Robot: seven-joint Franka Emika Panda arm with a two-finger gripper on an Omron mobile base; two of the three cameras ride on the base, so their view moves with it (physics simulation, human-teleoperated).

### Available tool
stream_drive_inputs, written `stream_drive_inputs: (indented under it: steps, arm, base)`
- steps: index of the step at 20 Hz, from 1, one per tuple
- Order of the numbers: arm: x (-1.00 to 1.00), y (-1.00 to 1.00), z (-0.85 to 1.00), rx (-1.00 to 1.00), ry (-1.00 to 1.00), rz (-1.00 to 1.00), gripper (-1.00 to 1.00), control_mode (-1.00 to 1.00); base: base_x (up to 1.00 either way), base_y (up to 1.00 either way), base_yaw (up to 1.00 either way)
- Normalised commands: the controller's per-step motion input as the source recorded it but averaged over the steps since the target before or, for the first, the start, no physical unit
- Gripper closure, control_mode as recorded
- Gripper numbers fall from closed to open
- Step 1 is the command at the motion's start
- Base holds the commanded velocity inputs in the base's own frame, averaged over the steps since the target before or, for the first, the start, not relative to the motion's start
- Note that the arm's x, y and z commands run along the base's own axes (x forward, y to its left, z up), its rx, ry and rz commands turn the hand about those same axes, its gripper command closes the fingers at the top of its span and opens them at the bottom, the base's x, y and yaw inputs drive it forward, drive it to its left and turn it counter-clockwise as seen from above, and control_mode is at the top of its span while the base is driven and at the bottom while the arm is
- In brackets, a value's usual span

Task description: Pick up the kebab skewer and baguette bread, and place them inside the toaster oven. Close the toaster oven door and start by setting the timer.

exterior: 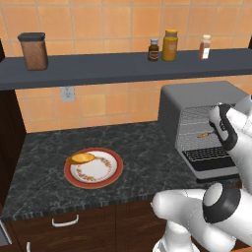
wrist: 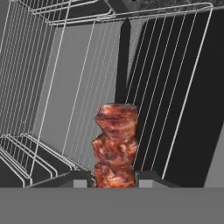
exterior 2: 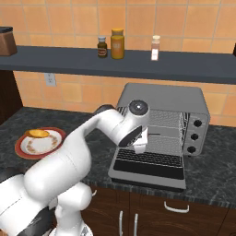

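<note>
My gripper (wrist: 114,179) is shut on the kebab skewer (wrist: 115,142), whose reddish-brown meat chunks sit between the two fingertips (wrist: 148,178). Its dark stick points ahead over the wire rack (wrist: 65,87) inside the toaster oven (exterior 2: 161,99). The hand (exterior 2: 138,138) reaches into the oven's mouth, above the toaster oven door (exterior 2: 147,168), which lies folded down flat. In the left base view the skewer (exterior: 204,134) shows as a short orange-brown streak inside the toaster oven (exterior: 197,101). The baguette bread (exterior: 81,158) lies on the left rim of a red-rimmed plate (exterior: 106,174) on the counter.
A dark shelf (exterior: 108,66) above the counter carries a brown canister (exterior: 33,50) and three small bottles (exterior: 170,45). Three knobs (exterior 2: 198,136) run down the oven's right side. The black stone counter (exterior: 142,147) stretches between plate and oven. Drawers lie below its front edge.
</note>
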Motion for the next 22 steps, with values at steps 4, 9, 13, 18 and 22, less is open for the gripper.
stream_drive_inputs:
  steps: [4, 9, 13, 18, 22]
  arm:
    - [0.24, -0.08, -0.36, 0.02, 0.00, -0.01, 1.00, -1.00]
    - [0.28, -0.08, -0.21, 0.06, 0.00, -0.01, 1.00, -1.00]
    - [0.05, -0.09, -0.03, 0.06, 0.00, -0.01, 1.00, -1.00]
    - [0.20, -0.03, -0.11, 0.04, 0.00, -0.01, 1.00, -1.00]
    - [0.31, 0.00, -0.18, 0.02, 0.00, 0.00, 1.00, -1.00]
  base:
    - [0.00, 0.00, 0.00]
    - [0.00, 0.00, 0.00]
    - [0.00, 0.00, 0.00]
    - [0.00, 0.00, 0.00]
    - [0.00, 0.00, 0.00]
